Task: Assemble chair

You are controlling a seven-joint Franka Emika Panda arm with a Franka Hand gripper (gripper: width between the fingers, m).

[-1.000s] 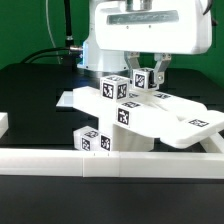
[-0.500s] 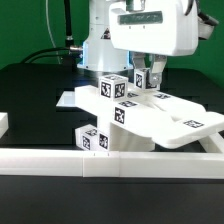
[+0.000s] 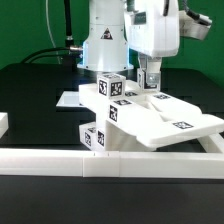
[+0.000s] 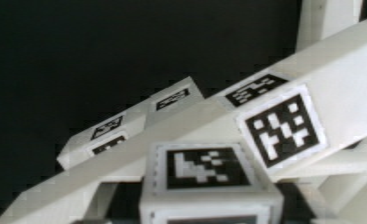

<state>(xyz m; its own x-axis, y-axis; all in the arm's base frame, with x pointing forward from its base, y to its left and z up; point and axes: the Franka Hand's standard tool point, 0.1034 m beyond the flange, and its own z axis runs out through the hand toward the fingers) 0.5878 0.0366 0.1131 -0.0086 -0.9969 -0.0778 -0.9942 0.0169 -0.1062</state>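
Observation:
The chair (image 3: 140, 118) stands as a joined stack of white tagged pieces in the middle of the black table. A tagged block (image 3: 112, 88) sits on top, another block (image 3: 95, 140) low at the front, and a flat panel (image 3: 182, 126) slopes toward the exterior view's right. My gripper (image 3: 151, 84) comes down behind the stack and is shut on an upright white piece (image 3: 150, 78) of the chair. In the wrist view a white tagged block (image 4: 206, 166) sits between the dark fingers (image 4: 134, 196) of the gripper (image 4: 206, 202), with tagged panels (image 4: 278, 118) beyond.
A low white border wall (image 3: 110, 161) runs along the front of the table. A small white piece (image 3: 3, 123) lies at the exterior view's left edge. The arm's base (image 3: 104, 40) and cables (image 3: 66, 35) stand behind the chair.
My wrist has turned. The sloping panel's tag has shifted toward the exterior view's left. The grip stays the same.

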